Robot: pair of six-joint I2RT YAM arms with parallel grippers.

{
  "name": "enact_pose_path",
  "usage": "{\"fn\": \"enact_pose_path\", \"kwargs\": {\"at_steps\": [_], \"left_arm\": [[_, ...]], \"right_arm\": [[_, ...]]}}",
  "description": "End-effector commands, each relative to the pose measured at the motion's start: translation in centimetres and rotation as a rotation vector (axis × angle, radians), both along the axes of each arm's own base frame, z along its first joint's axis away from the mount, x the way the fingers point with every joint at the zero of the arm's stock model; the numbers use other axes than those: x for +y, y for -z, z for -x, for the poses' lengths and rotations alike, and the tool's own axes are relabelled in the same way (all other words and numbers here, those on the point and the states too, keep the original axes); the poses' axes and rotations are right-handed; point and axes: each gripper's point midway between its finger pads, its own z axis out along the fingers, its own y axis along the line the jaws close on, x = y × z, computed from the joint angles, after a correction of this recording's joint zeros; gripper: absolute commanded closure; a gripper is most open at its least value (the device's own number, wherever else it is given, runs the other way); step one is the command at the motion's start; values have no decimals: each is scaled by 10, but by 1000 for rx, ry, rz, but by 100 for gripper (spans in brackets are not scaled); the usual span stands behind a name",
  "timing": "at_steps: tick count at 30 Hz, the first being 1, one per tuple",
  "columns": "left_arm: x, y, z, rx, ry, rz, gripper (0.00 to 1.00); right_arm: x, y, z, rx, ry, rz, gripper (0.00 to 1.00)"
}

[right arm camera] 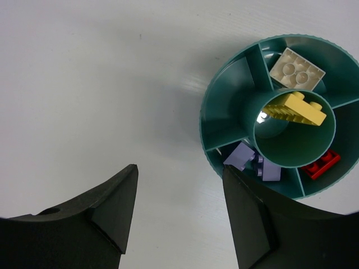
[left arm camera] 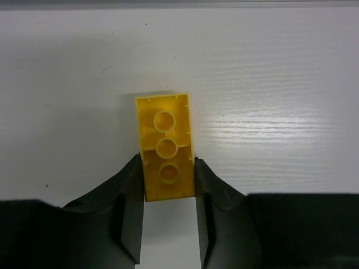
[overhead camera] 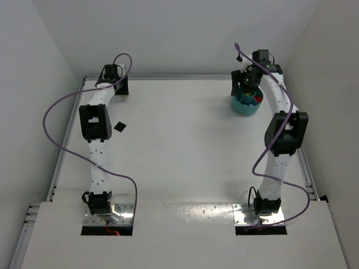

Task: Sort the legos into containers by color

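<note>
A yellow lego (left arm camera: 164, 145) lies upside down on the white table, its hollow underside facing the left wrist camera. My left gripper (left arm camera: 168, 162) is shut on its near half, with both fingers pressed against its long sides. In the top view the left gripper (overhead camera: 112, 75) sits at the far left corner. The teal container (right arm camera: 212, 120) holds a yellow lego (right arm camera: 295, 109) in its centre cup. Around the cup lie a cream brick (right arm camera: 296, 70), pale purple legos (right arm camera: 242, 156) and a red lego (right arm camera: 320, 164). My right gripper (right arm camera: 179, 168) hangs open and empty just left of the dish.
A small black square (overhead camera: 120, 127) lies on the table beside the left arm. Purple cables (overhead camera: 53, 112) loop off both arms. The teal dish (overhead camera: 245, 105) stands at the far right, near the back wall, under the right wrist.
</note>
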Motion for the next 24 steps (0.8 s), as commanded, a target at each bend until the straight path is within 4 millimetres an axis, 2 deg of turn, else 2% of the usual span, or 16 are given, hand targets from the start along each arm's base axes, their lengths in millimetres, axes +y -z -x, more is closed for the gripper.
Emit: {"fn": "enact_pose_path", "kwargs": {"at_steps": [1,3,5,6,7,11,12,14,15,16,17,18,19,20,22,24], "left_arm": [[-3,-2,-2,-3,-3,2,72],[-9,1,6,10,43,6,88],[-25,-21,9,-36,141,47,95],[-31,-12,23,-7,177,62,99],[-37,-19,29,-23,225,64,99],[-73,-89,68,-199,429,138,99],[-79,-111,92,-228,455,150,98],[-99,-136,117,-268,536,185,98],[-109,-131,136,-245,559,204,98],[-119,-160,151,-297,594,202,98],[-129,-168,165,-300,620,234,98],[-136,-172,176,-302,634,249,98],[-150,-164,195,-272,663,281,98],[-159,-182,209,-308,696,281,98],[-184,-178,239,-281,770,315,98],[-202,-191,259,-300,812,325,98]], "right_arm": [[6,-4,-4,-19,-18,-12,37],[9,-6,-3,-25,-20,-29,37],[16,-12,2,-31,-31,-70,37],[25,-17,4,-38,-49,-118,37],[30,-18,9,-30,-53,-147,37],[66,-37,33,-34,-129,-329,37],[72,-51,41,-54,-143,-369,37],[94,-55,58,-30,-185,-491,37],[99,-60,63,-29,-197,-526,37],[108,-60,69,-28,-215,-557,37],[115,-72,77,-24,-231,-613,37],[118,-76,80,-24,-232,-637,37],[124,-72,82,-12,-238,-661,37],[128,-83,86,-10,-244,-700,37],[139,-87,91,4,-275,-758,37],[148,-88,97,50,-272,-820,37]]}}
